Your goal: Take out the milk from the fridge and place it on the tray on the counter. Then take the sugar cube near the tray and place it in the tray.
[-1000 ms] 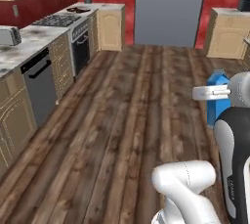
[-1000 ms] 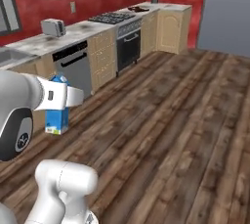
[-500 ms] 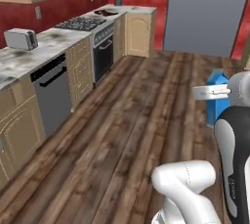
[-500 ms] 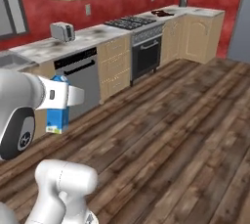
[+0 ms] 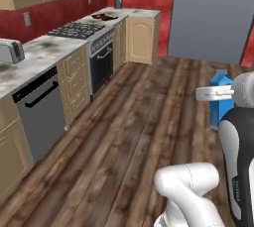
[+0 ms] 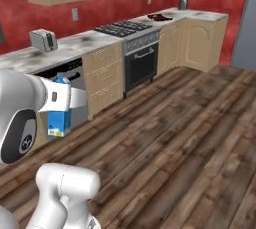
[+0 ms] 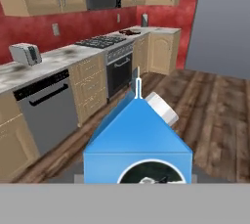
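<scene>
My gripper (image 5: 218, 94) is shut on the milk (image 5: 221, 108), a bright-blue gable-top carton held upright above the wooden floor, to the right of my arm. From the other side the milk (image 6: 59, 117) hangs under the white hand of the gripper (image 6: 64, 99). The carton's roof and white cap show in the hand view, where the milk (image 7: 138, 140) stands close in front. A dark reddish-brown tray (image 5: 104, 17) lies on the far end of the marbled counter (image 5: 47, 47), beyond the stove. The sugar cube is too small to make out. The fridge is out of view.
Along the left run tan cabinets, a grey dishwasher (image 5: 42, 114), a black oven (image 5: 101, 65) with a gas hob, and a toaster (image 5: 11, 51). A tall grey panel (image 5: 213, 18) stands at the far end. Wooden floor (image 5: 134, 137) lies open between.
The whole picture has shifted: the base has moved, so the counter and stove now sit nearer and more central. The milk stays in the gripper at the same spot.
</scene>
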You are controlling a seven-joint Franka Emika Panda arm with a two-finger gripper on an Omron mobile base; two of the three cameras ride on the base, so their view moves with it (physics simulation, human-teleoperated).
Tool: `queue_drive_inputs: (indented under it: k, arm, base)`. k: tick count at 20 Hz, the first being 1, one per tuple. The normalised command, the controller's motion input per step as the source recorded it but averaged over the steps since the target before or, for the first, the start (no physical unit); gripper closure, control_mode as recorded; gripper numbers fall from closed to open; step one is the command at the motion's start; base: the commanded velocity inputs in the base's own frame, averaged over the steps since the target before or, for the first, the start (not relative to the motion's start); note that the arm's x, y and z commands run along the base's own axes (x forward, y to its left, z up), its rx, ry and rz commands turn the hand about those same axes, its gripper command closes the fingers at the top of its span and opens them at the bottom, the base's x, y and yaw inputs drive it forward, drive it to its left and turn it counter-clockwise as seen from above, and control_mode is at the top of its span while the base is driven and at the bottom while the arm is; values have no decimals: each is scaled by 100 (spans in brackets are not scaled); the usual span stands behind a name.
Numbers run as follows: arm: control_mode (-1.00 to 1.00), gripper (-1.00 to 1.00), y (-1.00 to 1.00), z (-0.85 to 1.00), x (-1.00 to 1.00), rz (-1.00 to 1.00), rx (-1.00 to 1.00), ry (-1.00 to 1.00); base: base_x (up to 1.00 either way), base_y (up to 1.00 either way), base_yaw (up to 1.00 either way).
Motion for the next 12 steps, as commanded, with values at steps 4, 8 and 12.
queue_drive_inputs:
  k: [4, 8, 12]
  arm:
    - [100, 100, 0, 0, 0, 0, 0, 0]
    - [100, 100, 0, 0, 0, 0, 0, 0]
    - [100, 100, 0, 0, 0, 0, 0, 0]
  base:
    - [100, 0, 0]
    - [100, 0, 1]
    - [100, 0, 5]
